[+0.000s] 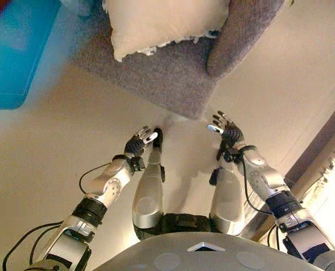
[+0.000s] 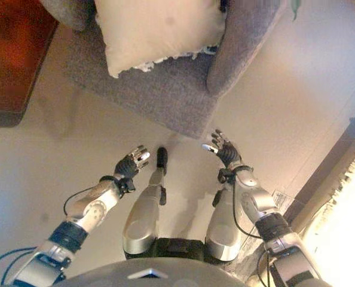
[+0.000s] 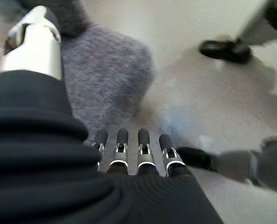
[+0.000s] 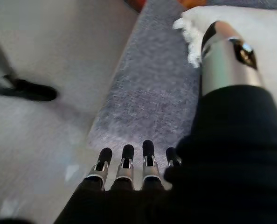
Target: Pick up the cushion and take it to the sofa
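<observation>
A cream cushion [image 1: 159,22] with a fringed edge lies on the seat of the grey armchair [image 1: 167,79] at the top of the view. It also shows in the right wrist view [image 4: 264,32]. My left hand [image 1: 140,142] is open and empty, held above the floor just in front of the armchair. My right hand [image 1: 226,131] is open and empty too, below the armchair's front corner. Neither hand touches the cushion or the armchair.
A red-brown piece of furniture [image 1: 15,53] stands at the far left. A dark baseboard and curtain edge [image 1: 325,164] run along the right. My black foot [image 3: 225,49] stands on the floor in the left wrist view. Pale floor lies between me and the armchair.
</observation>
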Robot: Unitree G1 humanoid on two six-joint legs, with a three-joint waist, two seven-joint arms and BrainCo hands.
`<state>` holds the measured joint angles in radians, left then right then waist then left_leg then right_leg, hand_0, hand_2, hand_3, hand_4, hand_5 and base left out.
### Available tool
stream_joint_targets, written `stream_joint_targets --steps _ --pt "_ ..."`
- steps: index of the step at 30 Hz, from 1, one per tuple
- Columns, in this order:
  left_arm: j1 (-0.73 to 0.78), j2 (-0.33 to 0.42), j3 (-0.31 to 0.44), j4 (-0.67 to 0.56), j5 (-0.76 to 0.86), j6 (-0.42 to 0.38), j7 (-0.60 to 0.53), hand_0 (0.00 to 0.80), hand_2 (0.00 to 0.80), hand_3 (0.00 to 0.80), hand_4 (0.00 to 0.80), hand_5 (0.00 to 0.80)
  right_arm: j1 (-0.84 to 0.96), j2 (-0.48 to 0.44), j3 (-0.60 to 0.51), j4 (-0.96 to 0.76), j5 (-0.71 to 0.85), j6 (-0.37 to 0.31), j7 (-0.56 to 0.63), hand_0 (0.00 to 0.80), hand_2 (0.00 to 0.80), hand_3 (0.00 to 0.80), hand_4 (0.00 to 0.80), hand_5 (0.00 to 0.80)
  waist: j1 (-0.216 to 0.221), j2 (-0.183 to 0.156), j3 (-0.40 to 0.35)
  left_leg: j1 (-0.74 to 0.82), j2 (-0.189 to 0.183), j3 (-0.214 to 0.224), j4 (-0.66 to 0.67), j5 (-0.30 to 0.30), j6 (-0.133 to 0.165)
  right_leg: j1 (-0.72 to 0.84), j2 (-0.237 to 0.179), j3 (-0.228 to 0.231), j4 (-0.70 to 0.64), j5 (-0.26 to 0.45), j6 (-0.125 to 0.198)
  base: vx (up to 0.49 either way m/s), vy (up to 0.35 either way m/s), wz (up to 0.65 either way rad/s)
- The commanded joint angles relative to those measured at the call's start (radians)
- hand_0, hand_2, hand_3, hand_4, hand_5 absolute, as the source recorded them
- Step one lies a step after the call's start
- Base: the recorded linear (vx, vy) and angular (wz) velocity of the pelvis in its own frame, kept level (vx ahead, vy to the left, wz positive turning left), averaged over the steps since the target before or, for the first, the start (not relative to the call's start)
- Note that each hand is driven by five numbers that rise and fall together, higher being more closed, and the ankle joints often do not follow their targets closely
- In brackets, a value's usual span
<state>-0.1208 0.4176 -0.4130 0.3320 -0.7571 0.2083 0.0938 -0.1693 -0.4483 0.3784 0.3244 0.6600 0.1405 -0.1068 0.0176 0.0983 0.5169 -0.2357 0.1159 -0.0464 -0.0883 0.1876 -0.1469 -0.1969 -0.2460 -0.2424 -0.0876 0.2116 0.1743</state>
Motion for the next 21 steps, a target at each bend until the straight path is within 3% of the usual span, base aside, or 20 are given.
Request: stream_joint_targets --steps 1,8,11,17,21 --pt "0.002 0.038 -0.053 0.11 0.084 0.041 -0.062 0.0 0.0 0.0 0.0 0.0 0.043 0.021 0.043 0.092 -0.015 0.044 -0.018 0.0 0.0 0.0 0.0 0.0 0.045 -0.047 -0.117 0.11 -0.003 0.062 0.001 -0.155 0.049 -0.062 -0.042 0.002 0.112 -0.07 0.054 0.0 0.0 0.0" --pt "0.023 -0.081 -0.039 0.46 0.254 0.034 -0.108 0.0 0.0 0.0 0.0 0.0 0.097 0.13 0.033 0.495 -0.223 0.095 0.065 0.0 0.0 0.0 0.0 0.0 0.035 -0.075 -0.245 0.199 0.001 0.087 0.001 -0.166 0.057 0.062 0.004 -0.005 0.083 -0.106 0.017 -0.006 -0.018 0.0" --pt "0.023 -0.119 -0.027 0.581 0.316 0.013 -0.126 0.0 0.0 0.0 0.0 0.0 0.12 0.162 0.034 0.617 -0.273 0.082 0.111 0.0 0.0 0.0 0.0 0.0 0.029 -0.082 -0.299 0.236 0.001 0.092 0.001 -0.174 0.061 0.109 0.021 0.003 0.066 -0.118 0.002 0.032 -0.027 -0.07" --pt "0.035 -0.171 0.024 0.763 0.349 -0.016 -0.149 0.0 0.0 0.0 0.0 0.0 0.154 0.204 0.013 0.738 -0.384 0.082 0.109 0.0 0.0 0.0 0.0 0.0 0.014 -0.088 -0.376 0.308 -0.005 0.104 0.001 -0.203 0.067 0.192 0.048 0.016 0.043 -0.143 -0.019 0.029 -0.011 -0.06" --pt "0.042 -0.181 0.051 0.814 0.362 -0.01 -0.172 0.0 0.0 0.0 0.0 0.0 0.164 0.218 -0.017 0.787 -0.376 0.075 0.112 0.0 0.0 0.0 0.0 0.0 0.006 -0.091 -0.401 0.336 -0.01 0.106 0.001 -0.221 0.07 0.23 0.057 0.02 0.028 -0.152 -0.025 0.002 0.001 -0.01"
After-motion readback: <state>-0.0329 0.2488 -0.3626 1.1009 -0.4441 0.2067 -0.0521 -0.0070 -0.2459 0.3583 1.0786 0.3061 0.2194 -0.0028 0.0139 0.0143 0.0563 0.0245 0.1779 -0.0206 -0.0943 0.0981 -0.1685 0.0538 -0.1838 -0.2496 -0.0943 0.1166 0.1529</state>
